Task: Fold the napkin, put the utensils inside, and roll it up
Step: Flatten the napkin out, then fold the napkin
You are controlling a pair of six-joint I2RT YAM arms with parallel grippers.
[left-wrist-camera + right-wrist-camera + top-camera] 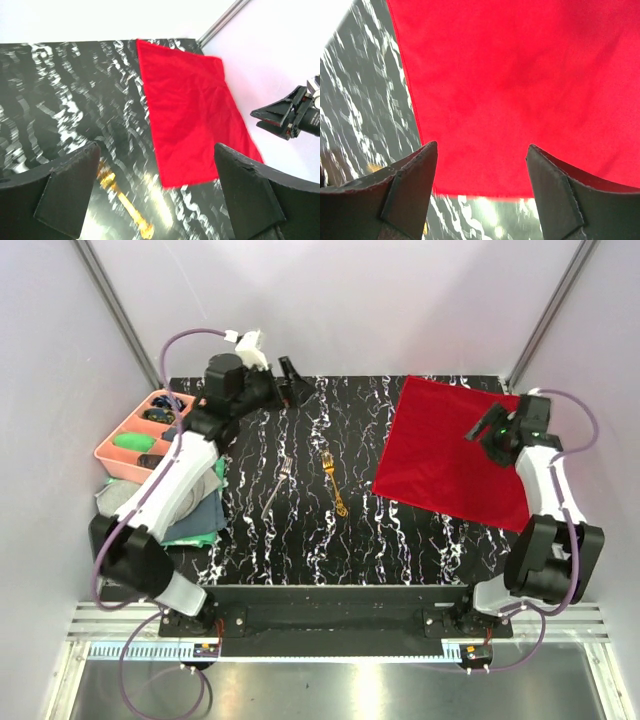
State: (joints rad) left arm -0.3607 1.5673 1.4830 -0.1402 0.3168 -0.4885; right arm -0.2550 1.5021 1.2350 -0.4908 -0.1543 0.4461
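Observation:
The red napkin [448, 450] lies spread flat as a square on the right side of the black marble table; it also shows in the left wrist view [192, 115] and the right wrist view [520, 85]. The silver fork [277, 483] and the gold utensil [335, 483] lie side by side at the table's middle; the gold one shows blurred in the left wrist view [125, 205]. My left gripper [292, 379] is open and empty at the back of the table. My right gripper [481, 430] is open and empty above the napkin's right part.
A pink tray [112, 453] with small items stands at the left edge. A pile of grey, green and blue cloths [195, 515] lies under the left arm. The table's bare marble [300, 530] spans the middle and front.

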